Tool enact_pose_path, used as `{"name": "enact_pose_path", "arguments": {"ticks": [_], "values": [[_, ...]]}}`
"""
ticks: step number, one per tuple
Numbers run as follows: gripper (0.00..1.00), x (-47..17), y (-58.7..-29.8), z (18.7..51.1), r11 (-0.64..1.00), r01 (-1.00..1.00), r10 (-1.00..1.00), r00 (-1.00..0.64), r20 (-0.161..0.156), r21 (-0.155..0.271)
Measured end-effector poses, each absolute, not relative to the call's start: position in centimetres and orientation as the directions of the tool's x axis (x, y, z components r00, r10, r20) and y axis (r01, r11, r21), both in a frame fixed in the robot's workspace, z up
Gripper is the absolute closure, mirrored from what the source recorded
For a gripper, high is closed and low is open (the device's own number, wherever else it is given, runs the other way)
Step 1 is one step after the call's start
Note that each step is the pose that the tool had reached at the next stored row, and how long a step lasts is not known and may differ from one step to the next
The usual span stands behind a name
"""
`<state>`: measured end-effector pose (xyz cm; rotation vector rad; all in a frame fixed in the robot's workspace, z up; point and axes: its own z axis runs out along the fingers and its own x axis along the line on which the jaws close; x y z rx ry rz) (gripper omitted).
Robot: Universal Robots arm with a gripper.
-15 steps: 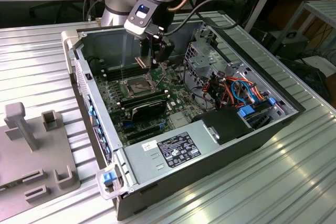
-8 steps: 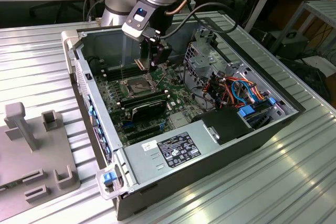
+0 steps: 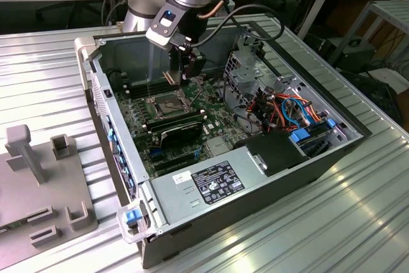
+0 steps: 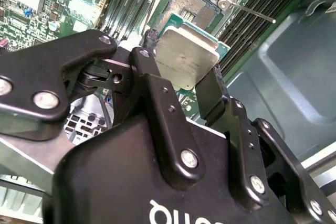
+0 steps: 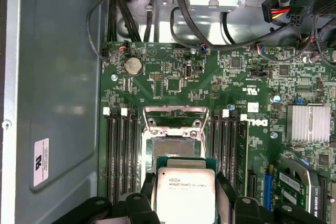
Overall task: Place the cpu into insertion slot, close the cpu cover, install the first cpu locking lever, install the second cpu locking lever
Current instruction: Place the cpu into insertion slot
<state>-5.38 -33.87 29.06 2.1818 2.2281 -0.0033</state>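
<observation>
My gripper (image 3: 184, 70) hangs over the motherboard inside the open computer case (image 3: 96, 87). It is shut on the cpu (image 5: 186, 192), a flat silver-tan square pinched by its edges between two black fingers (image 5: 148, 186). The chip hovers above the insertion slot (image 5: 173, 148), offset a little to one side of it. In the second wrist view the cpu (image 4: 185, 59) lies between my gripper (image 4: 178, 77) and the bare slot (image 4: 191, 6). The cpu cover (image 5: 172, 114) stands swung open at the slot's far edge. A thin locking lever (image 4: 253, 12) sticks up beside the slot.
Memory slots (image 5: 119, 150) flank the socket on both sides. A black card (image 3: 182, 129) lies just in front of it, with the power supply (image 3: 211, 180) nearer still. Coloured cables (image 3: 287, 110) fill the exterior view's right. A grey fixture (image 3: 38, 177) sits outside the case.
</observation>
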Motion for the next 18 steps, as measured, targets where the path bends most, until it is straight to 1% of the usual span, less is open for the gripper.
{"name": "enact_pose_path", "arguments": {"ticks": [7,11,18], "values": [[0.45,-5.9,-33.2,28.6,0.017,0.999,1.000,-0.016,-0.018,0.031],[0.45,-7.0,-33.0,28.2,0.017,0.998,1.000,-0.016,-0.020,0.066],[0.45,-7.1,-32.9,26.7,0.016,0.998,1.000,-0.015,-0.020,0.067]]}}
